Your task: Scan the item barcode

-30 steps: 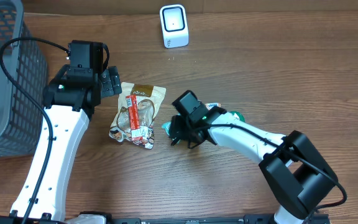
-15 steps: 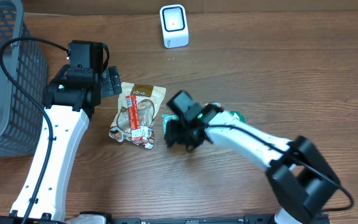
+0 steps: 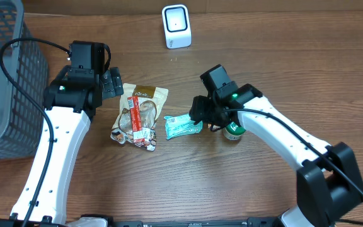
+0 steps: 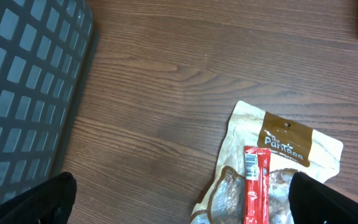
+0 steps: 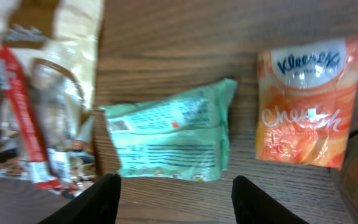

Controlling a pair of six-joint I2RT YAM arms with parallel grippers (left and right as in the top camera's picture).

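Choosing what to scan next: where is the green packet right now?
Overhead view, mid-table: the green packet lies flat between the tan snack bag on its left and the right gripper at its right end.

The right gripper [image 3: 201, 117] no longer sits over the flat teal-green plastic snack packet [image 3: 183, 126]. One second ago it covers the packet, and only the packet's left edge shows past it. Half a second ago it is shifted slightly further toward the left arm's side. Now it is drawn back and up the table. The packet lies uncovered just ahead of the fingertips, its full length in view. The white right forearm [image 3: 276, 132] now reaches the gripper from further back. A round green-topped object [image 3: 234, 132] shows more fully just behind the gripper, below the wrist.
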